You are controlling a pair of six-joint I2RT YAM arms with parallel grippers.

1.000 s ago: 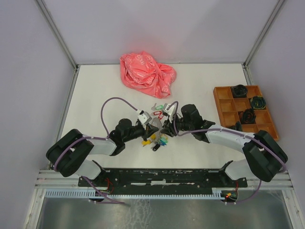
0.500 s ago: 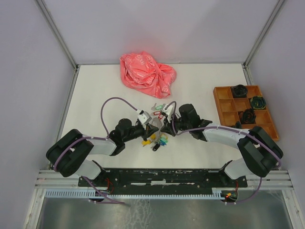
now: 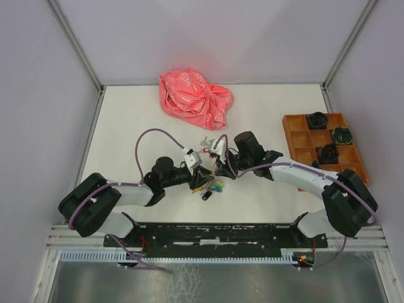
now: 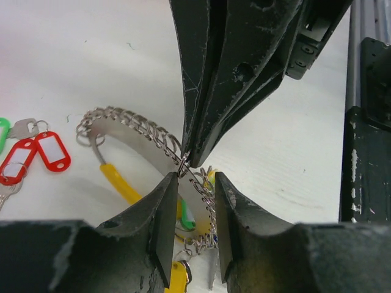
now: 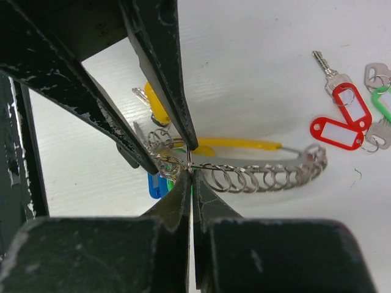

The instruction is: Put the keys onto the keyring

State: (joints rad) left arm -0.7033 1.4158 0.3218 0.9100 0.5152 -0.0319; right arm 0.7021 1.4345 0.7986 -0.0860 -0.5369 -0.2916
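Observation:
The keyring (image 4: 131, 125) is a thin silver wire loop strung with many small split rings and yellow, blue and green tags; it lies at the table's middle (image 3: 211, 185). My right gripper (image 5: 191, 173) is shut on the keyring (image 5: 263, 177), pinching its wire at the fingertips. My left gripper (image 4: 195, 180) is open, one finger on each side of the same stretch of wire, right against the right gripper's tips. The keys (image 4: 52, 149) with red and green tags lie loose on the table beside the ring, also in the right wrist view (image 5: 336, 133) and the top view (image 3: 208, 144).
A crumpled pink bag (image 3: 194, 98) lies at the back. An orange compartment tray (image 3: 325, 146) with black items stands at the right. The black frame rail (image 4: 366, 122) runs along the near edge, close behind the grippers.
My left gripper has opened off the wire. My right gripper has closed onto it. Both arms shifted slightly at the ring.

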